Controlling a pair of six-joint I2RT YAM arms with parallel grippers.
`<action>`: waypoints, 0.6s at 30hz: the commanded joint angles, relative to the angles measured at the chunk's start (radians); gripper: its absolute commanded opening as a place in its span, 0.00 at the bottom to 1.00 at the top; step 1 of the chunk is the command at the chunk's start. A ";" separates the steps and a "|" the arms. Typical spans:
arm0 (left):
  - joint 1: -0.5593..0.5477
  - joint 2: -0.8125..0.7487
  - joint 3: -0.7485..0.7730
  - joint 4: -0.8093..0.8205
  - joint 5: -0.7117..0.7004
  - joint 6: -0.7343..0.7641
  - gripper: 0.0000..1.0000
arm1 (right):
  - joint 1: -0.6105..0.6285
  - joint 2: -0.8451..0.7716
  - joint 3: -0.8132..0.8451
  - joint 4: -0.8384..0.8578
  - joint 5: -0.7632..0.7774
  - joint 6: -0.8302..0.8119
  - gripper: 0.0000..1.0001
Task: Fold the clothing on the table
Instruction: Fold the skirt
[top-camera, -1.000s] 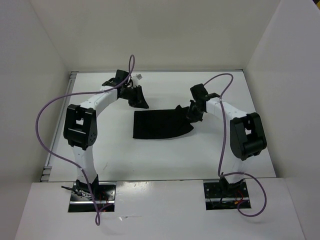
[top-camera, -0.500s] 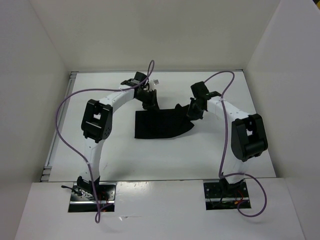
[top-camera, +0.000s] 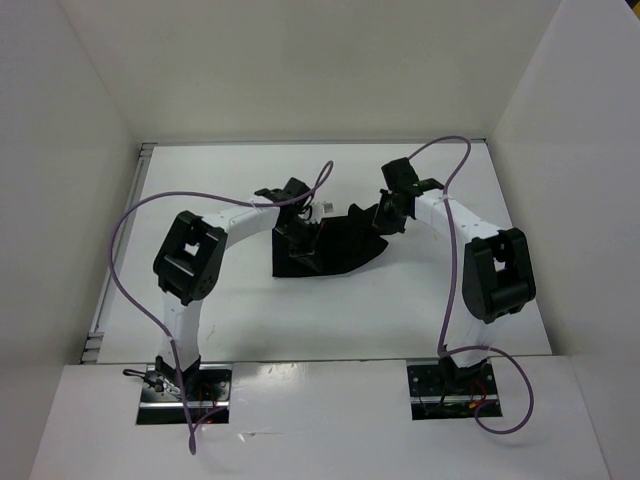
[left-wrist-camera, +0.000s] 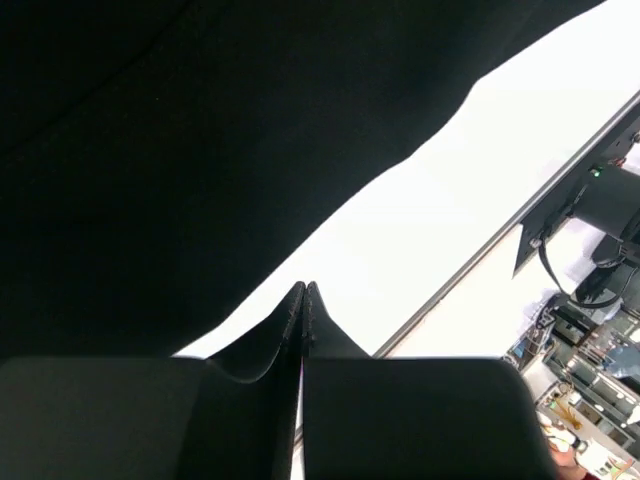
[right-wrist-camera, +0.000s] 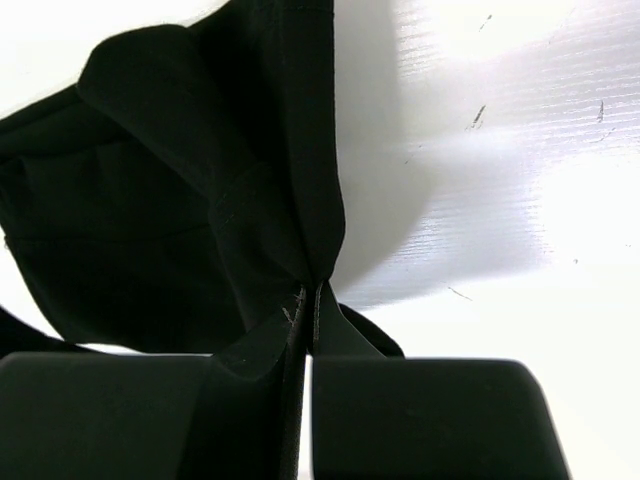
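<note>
Swinging in from the far left, the left arm now reaches over the garment's left part. On the flat white rectangular table the plain black soft fabric clothing lies at the middle, flat on the left and bunched up at its far right corner. There the right end effector pinches a raised fold. Over the fabric, the left end effector has its fingers pressed together; whether cloth is caught between them cannot be told.

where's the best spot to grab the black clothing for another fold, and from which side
Take the clothing at its near left corner, coming in low from the near side over the bare table. That corner lies flat with a straight free edge, so a finger can likely slide under it. The right end is bunched and pinched in the right gripper.
</note>
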 joint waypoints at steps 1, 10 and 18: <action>-0.003 0.015 0.006 0.066 0.048 0.004 0.02 | 0.002 -0.029 0.044 -0.009 -0.001 -0.007 0.00; -0.037 0.127 0.067 0.138 0.057 -0.063 0.02 | 0.020 -0.038 0.021 -0.018 -0.001 -0.007 0.00; -0.046 0.195 0.035 0.167 0.057 -0.082 0.02 | 0.051 -0.070 0.067 -0.018 -0.010 0.002 0.00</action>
